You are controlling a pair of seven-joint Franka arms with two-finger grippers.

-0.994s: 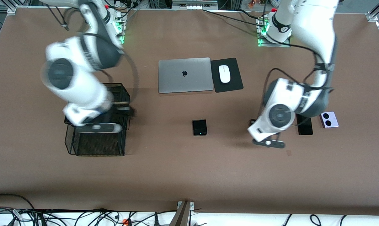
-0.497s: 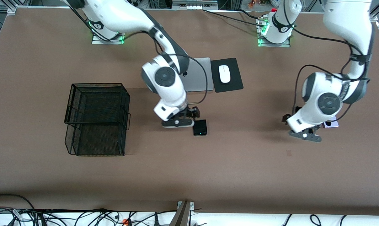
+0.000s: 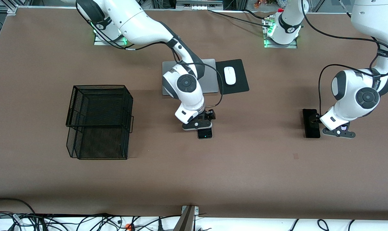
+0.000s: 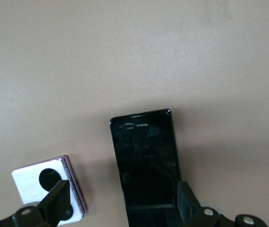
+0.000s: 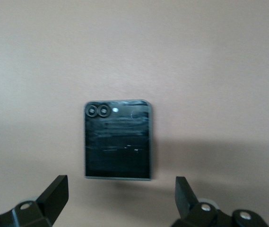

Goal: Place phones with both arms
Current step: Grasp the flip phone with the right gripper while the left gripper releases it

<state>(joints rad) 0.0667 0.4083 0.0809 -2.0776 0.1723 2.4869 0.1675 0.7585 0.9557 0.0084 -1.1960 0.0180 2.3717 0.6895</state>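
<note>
Item one, toward the right arm's end of the table: black wire-mesh basket (image 3: 99,122), two-tiered, apparently empty, and by its open top the likely receptacle for the phones. Item two: silver laptop (image 3: 210,77), lid shut, partly covered by the right arm; its lid logo is hidden in this view. Item three: right gripper (image 3: 198,124), low over the black flip phone (image 3: 205,134), which lies flat on the brown table (image 3: 194,173) near its middle; in the right wrist view the fingers (image 5: 54,194) stand wide apart, holding nothing, with the flip phone (image 5: 117,139) centred in the gap, a pose that reads as lining up for a pinch across its short sides. Two camera rings and a small light show on its cover; no brand legible. Item four: black mouse pad (image 3: 237,86) bearing a white mouse (image 3: 230,75), beside the laptop, no part in the task. Item five: black slab phone (image 3: 310,123), flat on the table toward the left arm's end, no writing visible. Item six: left gripper (image 3: 338,131), fingers (image 4: 56,203) likewise spread wide and empty, over the lilac-white phone (image 4: 49,187), which lies just beside the slab phone (image 4: 146,161); which of the two it is lining up on cannot be told. No phone is lifted yet.
</note>
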